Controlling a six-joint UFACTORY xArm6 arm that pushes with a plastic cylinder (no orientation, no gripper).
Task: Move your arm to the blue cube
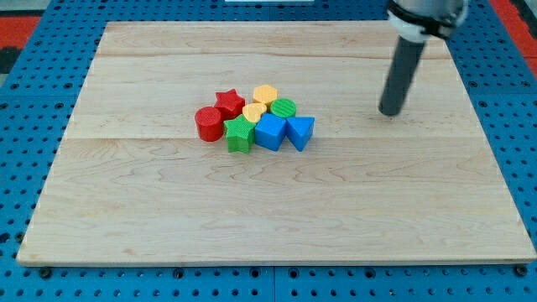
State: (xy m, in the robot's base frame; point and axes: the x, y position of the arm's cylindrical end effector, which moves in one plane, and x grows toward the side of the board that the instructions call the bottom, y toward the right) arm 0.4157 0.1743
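Near the middle of the wooden board [277, 210], slightly toward its top edge, sits the blue cube [270, 132]. It belongs to a tight cluster of eight small blocks. Touching it on the side facing the board's right edge is a blue triangular block [300, 131]. Pressed against its other side, toward the left edge, is a green star [239, 132]. Behind the cube, toward the top edge, a green round block [284, 108] and a yellow heart-like block [252, 112] stand close against it. Farther back lies a yellow hexagonal block [265, 94]. A red star [227, 103] and a red cylinder [209, 122] form the cluster's end nearest the left edge.

My tip [390, 111], in motion, is just over the board well apart from the cluster, toward the right edge and nearer the top right corner. The dark rod rises from it, leaning slightly, out of the top of the view. Bare wood lies between the tip and the blue triangular block, the nearest piece. The rod has no fingers, so nothing is grasped. A blue pegboard surface [25, 109] surrounds the board.
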